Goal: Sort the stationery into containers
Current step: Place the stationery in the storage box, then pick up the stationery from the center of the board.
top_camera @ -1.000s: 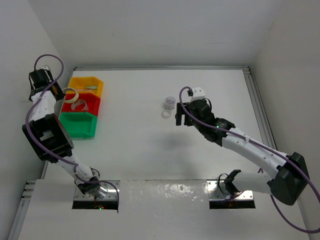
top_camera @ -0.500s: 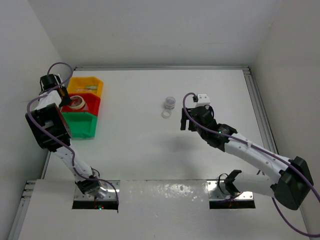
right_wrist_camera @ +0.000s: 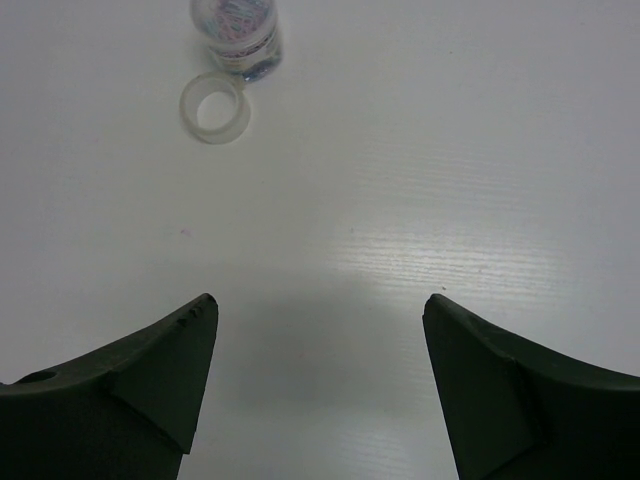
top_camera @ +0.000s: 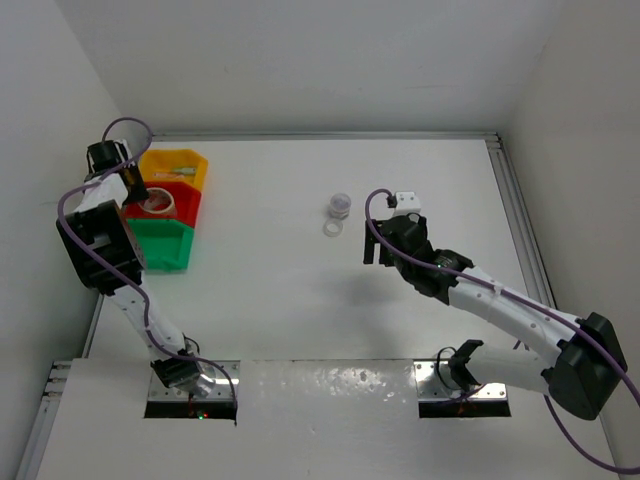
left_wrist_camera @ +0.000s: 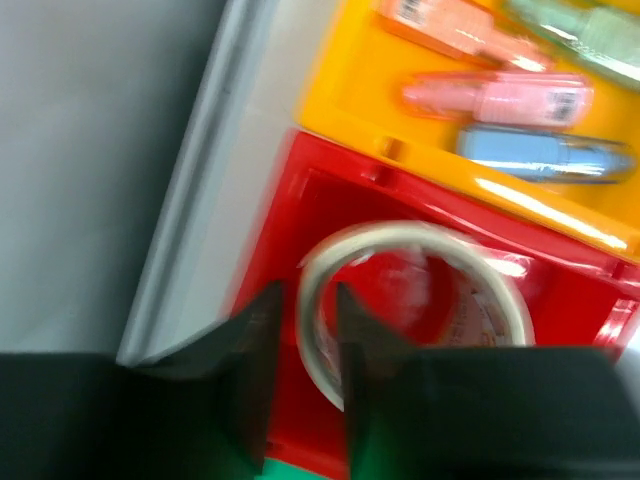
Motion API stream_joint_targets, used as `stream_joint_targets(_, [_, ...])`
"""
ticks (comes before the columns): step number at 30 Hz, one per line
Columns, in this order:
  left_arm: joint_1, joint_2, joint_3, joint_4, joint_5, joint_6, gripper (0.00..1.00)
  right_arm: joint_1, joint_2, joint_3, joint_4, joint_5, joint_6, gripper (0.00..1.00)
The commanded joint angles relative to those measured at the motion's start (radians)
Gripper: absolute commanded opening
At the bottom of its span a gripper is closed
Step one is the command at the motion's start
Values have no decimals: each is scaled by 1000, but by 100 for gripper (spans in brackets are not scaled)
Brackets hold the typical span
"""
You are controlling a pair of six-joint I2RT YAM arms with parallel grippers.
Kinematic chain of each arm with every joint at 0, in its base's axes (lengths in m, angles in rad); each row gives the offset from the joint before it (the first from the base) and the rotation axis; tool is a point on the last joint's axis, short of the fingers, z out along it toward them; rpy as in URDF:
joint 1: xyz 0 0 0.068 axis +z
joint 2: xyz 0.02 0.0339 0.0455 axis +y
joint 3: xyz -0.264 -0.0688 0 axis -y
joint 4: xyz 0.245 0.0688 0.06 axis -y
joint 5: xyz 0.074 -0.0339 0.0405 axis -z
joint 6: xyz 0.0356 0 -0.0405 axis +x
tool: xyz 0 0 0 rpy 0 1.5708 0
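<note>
blurred wrist view: left gripper (left_wrist_camera: 305, 292), jaws narrow, straddles the tape roll (left_wrist_camera: 420, 235) wall over the red bin (left_wrist_camera: 300, 200); pinching or not, cannot tell. right gripper (right_wrist_camera: 318, 300) spread wide, finger bases cropped.

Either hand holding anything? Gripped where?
Left hand straddles the wall of the tape roll over the red bin; grip uncertain. Right hand holds nothing.

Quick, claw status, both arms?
Left claw: astride tape roll wall over red bin; grip cannot be told.
Right claw: open, empty.
</note>
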Motion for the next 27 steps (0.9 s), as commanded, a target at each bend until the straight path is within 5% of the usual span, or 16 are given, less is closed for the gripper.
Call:
stream_joint_targets(1, [-4, 13, 46, -5, 24, 17, 29, 4, -25, -3, 8, 32, 12, 82])
stream_joint_targets(4, [-5, 4, 82, -38, 48, 0, 50, 4, -19, 5, 7, 27, 6, 82])
stream_joint_targets(13, [-48, -112, 213, -97, 164, -78, 54, 7, -28, 6, 5, 13, -8, 83])
stream_joint_targets(21, [-433, -159, 195, -167, 285, 0, 38, 4, -73, -10, 0, 18, 9, 83])
stream_joint_targets(27, [-709, -16, 156, -209, 276, -13, 46, 4, -126, -49, -27, 38, 53, 81])
